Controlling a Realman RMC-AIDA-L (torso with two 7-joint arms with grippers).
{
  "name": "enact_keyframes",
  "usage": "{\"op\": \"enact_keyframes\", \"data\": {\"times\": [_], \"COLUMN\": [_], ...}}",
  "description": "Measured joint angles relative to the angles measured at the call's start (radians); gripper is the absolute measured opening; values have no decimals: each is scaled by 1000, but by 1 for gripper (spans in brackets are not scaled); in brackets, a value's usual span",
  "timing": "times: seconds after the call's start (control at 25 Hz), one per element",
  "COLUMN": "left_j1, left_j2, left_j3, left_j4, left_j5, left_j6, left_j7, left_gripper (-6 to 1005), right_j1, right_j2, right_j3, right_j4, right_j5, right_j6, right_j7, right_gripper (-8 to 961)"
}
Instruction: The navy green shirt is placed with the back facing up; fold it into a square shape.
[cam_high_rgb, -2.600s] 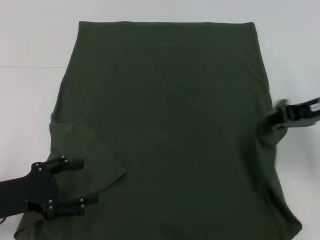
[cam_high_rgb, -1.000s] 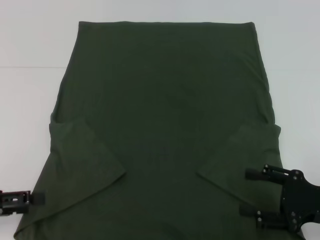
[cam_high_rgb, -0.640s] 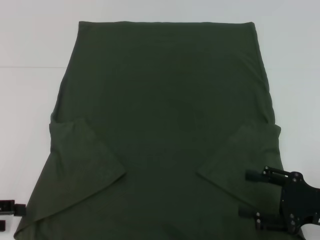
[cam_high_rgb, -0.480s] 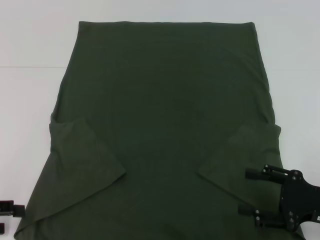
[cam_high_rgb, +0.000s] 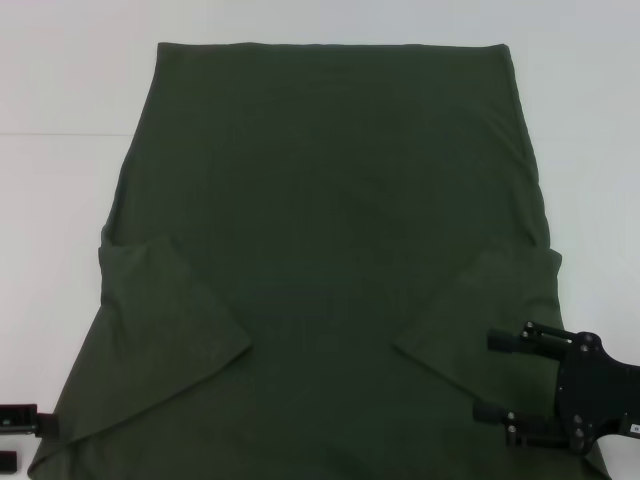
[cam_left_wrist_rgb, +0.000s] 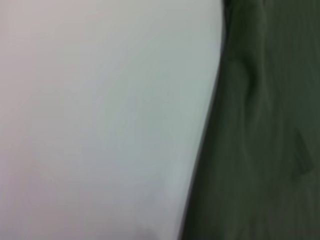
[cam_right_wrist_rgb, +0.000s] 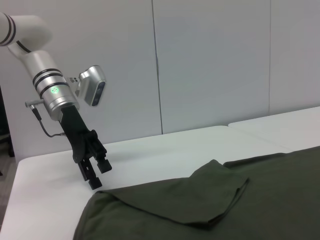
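The navy green shirt (cam_high_rgb: 330, 190) lies flat and plain side up on the white table (cam_high_rgb: 60, 90), its hem at the far end. Both sleeves are folded inward: the left sleeve (cam_high_rgb: 165, 325) and the right sleeve (cam_high_rgb: 495, 300). My right gripper (cam_high_rgb: 485, 376) is open over the shirt's near right part, over the right sleeve, with nothing held. My left gripper (cam_high_rgb: 20, 440) is open at the near left corner, just off the shirt's edge. The right wrist view shows that left gripper (cam_right_wrist_rgb: 99, 176) above the table beside the shirt (cam_right_wrist_rgb: 270, 200). The left wrist view shows the shirt's edge (cam_left_wrist_rgb: 265, 140).
White table (cam_left_wrist_rgb: 100, 120) surrounds the shirt on the left, right and far sides. A seam line crosses the table (cam_high_rgb: 65, 134) at the far left. A pale wall (cam_right_wrist_rgb: 210, 65) stands behind the table in the right wrist view.
The right sleeve has been folded inward, and my right gripper has moved from the shirt's right edge to its near right part. My left gripper has drawn back off the left sleeve to the near left corner.
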Motion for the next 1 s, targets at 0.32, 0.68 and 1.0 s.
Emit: {"op": "enact_keyframes", "data": {"times": [0.32, 0.68, 1.0], "left_j1": [-7, -9, -30], "left_j2": [0, -7, -10], "left_j3": [6, 26, 22], "left_j4": [-14, -25, -56], "left_j5": [21, 19, 14], "left_j6": [-8, -30, -31], "left_j7": [-5, -5, -7], "left_gripper": [886, 885, 883], "right_j1": [1, 0, 0], "right_j2": [0, 0, 0], "right_j3": [6, 4, 2], "right_j4": [-1, 0, 0], "right_j5": [2, 3, 3], "right_j6": [4, 3, 3], "right_j7": [1, 3, 6], "right_gripper": [830, 829, 829]}}
